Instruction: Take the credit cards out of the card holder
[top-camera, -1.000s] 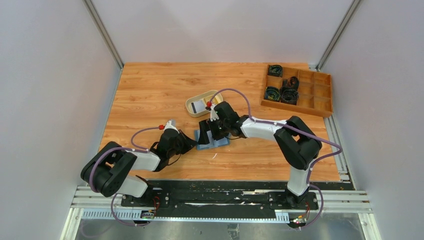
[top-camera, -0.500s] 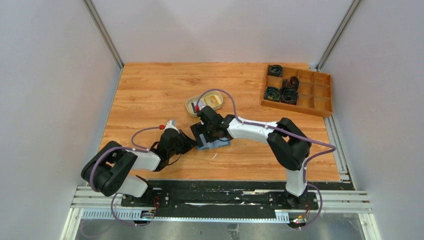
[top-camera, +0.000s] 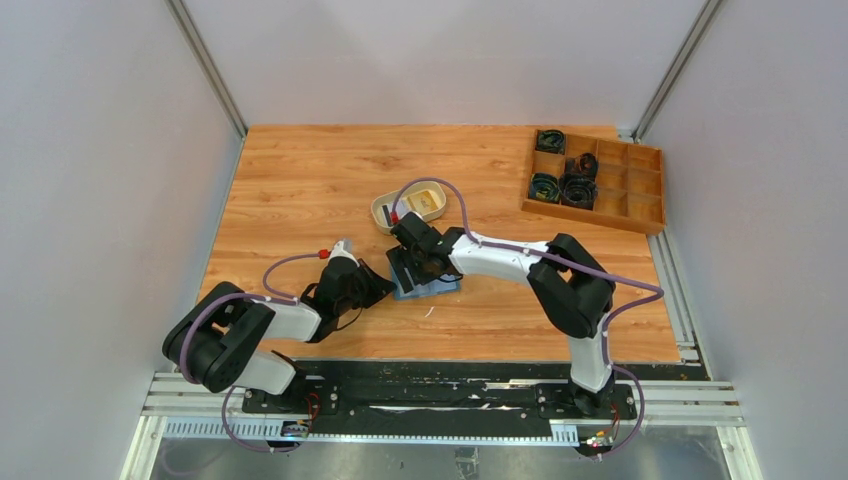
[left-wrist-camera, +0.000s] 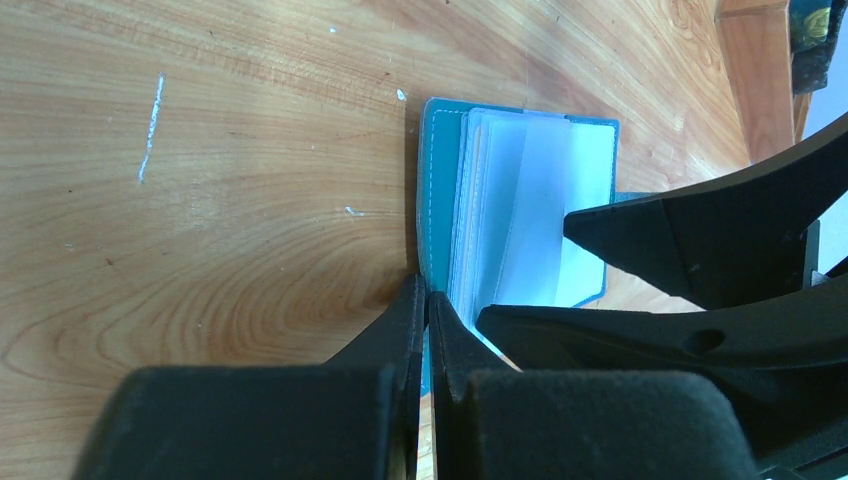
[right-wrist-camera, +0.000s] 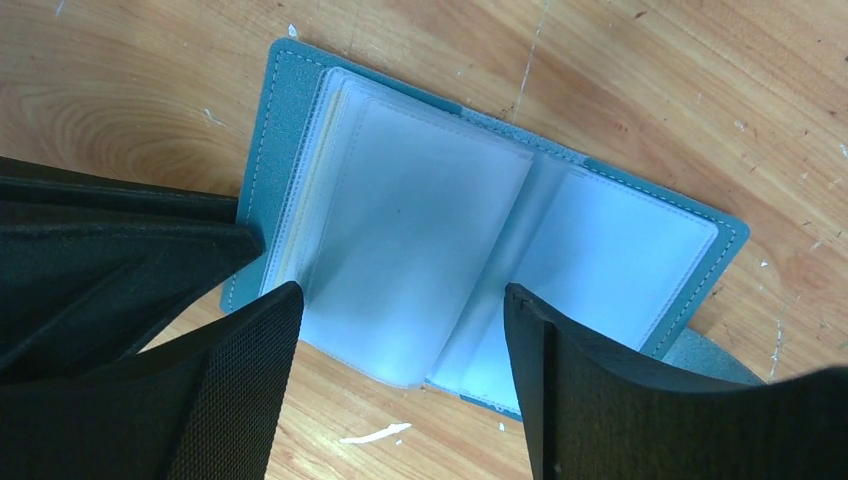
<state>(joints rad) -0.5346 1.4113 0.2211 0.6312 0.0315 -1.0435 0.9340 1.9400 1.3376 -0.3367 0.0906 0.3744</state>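
The blue card holder (top-camera: 436, 287) lies open on the table, its clear sleeves fanned out (right-wrist-camera: 420, 230). My left gripper (top-camera: 384, 283) is shut on the left edge of its blue cover (left-wrist-camera: 436, 180), jaws pinched together (left-wrist-camera: 428, 300). My right gripper (top-camera: 405, 267) hovers open and empty just above the sleeves (right-wrist-camera: 400, 335), one finger on each side of the raised leaf. A pale yellow tint shows at the left sleeve edges. A yellow credit card (top-camera: 431, 204) and a whitish card with a dark stripe (top-camera: 389, 213) lie in the cream oval tray (top-camera: 405, 190).
A wooden compartment box (top-camera: 610, 195) with coiled black items stands at the back right; its corner shows in the left wrist view (left-wrist-camera: 755, 60). The cream tray sits just behind the wallet. Grey walls close in the table on three sides.
My right gripper has turned and come down a little over the wallet. The yellow card in the tray has come more fully into view. The left arm has not moved.
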